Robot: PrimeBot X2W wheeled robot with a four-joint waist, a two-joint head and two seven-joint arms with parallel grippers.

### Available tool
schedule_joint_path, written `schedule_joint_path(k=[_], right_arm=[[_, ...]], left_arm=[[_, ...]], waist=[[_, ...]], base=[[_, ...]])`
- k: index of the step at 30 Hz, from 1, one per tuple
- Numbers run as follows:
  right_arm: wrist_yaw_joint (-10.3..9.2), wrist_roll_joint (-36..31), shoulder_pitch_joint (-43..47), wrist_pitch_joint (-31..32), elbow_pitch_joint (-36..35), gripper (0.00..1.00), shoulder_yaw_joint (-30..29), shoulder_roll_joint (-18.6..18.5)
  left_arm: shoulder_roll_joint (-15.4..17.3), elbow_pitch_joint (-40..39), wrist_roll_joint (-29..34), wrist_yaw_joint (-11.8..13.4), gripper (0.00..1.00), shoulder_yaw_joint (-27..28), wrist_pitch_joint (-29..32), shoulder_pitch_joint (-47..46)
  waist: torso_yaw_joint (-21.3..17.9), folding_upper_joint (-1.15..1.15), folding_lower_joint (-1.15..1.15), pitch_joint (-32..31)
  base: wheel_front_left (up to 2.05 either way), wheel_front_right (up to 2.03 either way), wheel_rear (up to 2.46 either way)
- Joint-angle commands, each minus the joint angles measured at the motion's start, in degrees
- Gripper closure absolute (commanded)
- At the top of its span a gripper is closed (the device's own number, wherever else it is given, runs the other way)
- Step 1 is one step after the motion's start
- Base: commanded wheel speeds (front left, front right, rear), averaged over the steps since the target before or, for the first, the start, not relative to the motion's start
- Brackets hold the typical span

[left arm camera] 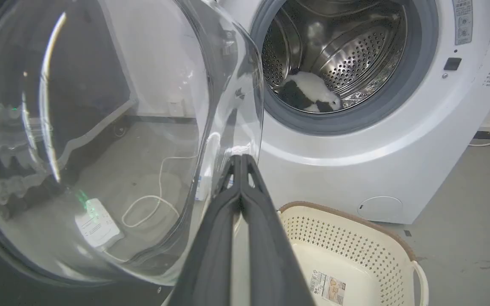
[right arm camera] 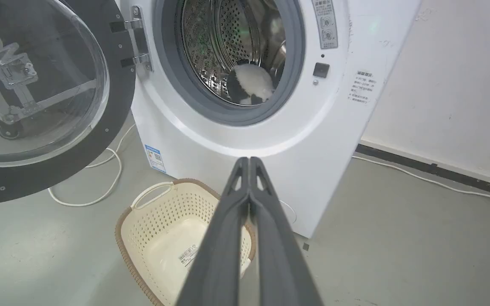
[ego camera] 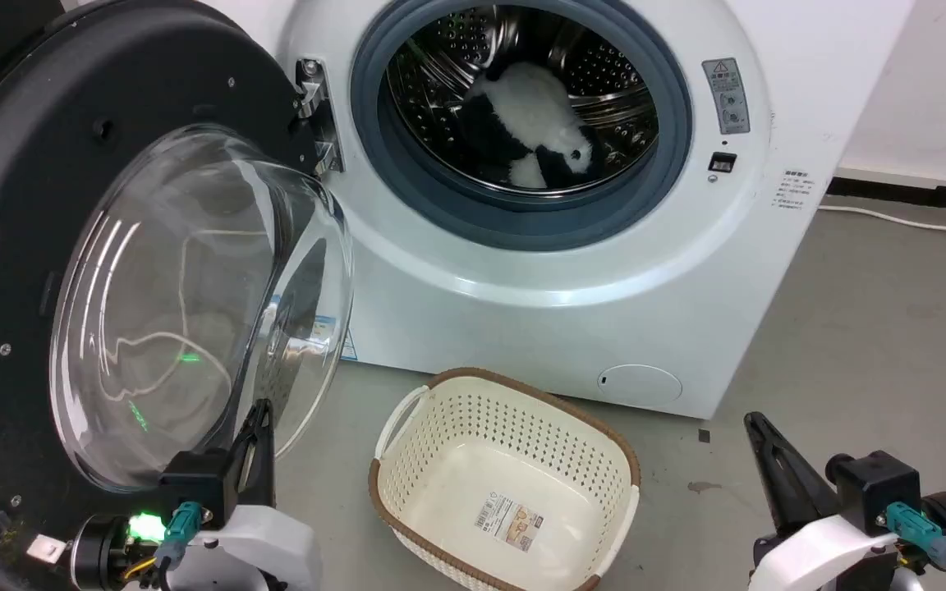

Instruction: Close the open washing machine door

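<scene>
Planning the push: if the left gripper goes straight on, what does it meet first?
Likely the washing machine door: its glass bulge lies just ahead of the left gripper. Depth unclear; it might slip past to the washing machine.

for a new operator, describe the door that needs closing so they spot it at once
Find the white washing machine with its steel drum exposed. Hinged at its left in the head view, swung wide, is the washing machine door: a glossy black disc with a bulging clear glass bowl, unlike the grey rubber ring.
</scene>
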Motion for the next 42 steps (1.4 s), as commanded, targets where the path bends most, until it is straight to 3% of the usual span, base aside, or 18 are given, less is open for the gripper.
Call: schedule_joint_path(k=[1, 41, 42], right_arm=[[0.05, -0.4, -0.8, 0.0, -0.2, 1.00, 0.0, 0.0], [0.05, -0.4, -0.8, 0.0, -0.2, 1.00, 0.0, 0.0], [0.00, 0.0, 0.0, 0.0, 0.0, 0.00, 0.0, 0.0]], left_arm=[[0.0, -0.2, 0.1, -0.2, 1.00, 0.1, 0.0, 0.8], [0.0, -0.2, 0.1, -0.2, 1.00, 0.1, 0.0, 0.8], [0.0, 0.0, 0.0, 0.0, 0.00, 0.0, 0.0, 0.0]], waist=[[0.0, 0.00, 0.00, 0.0], [0.0, 0.00, 0.00, 0.0], [0.0, 0.00, 0.00, 0.0]], base=[[0.00, 0.00, 0.00], [0.00, 0.00, 0.00], [0.00, 0.00, 0.00]])
